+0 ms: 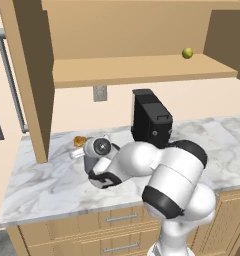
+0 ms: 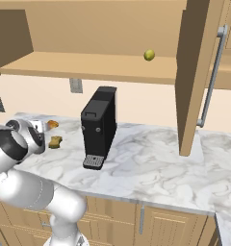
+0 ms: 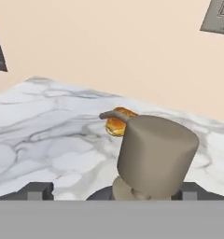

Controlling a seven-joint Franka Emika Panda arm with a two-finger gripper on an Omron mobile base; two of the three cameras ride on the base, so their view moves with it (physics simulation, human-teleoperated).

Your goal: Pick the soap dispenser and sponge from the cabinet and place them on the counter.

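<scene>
The soap dispenser (image 3: 156, 154) is very close in the hand view: a grey-brown pump head with a thin nozzle pointing left, standing on the marble counter (image 3: 39, 135). My gripper (image 3: 114, 190) is open, one fingertip on each side of the dispenser and apart from it. The mustard sponge (image 2: 55, 141) lies on the counter (image 2: 151, 163) just right of my hand. The cabinet (image 1: 132, 70) hangs open above, its shelf holding a small green ball (image 1: 187, 52).
An orange-brown lump (image 3: 117, 122) lies right behind the dispenser, near the wall. A black coffee machine (image 1: 151, 120) stands mid-counter. Open cabinet doors (image 2: 194, 72) hang down at both sides. A wall socket (image 1: 99, 93) sits under the shelf.
</scene>
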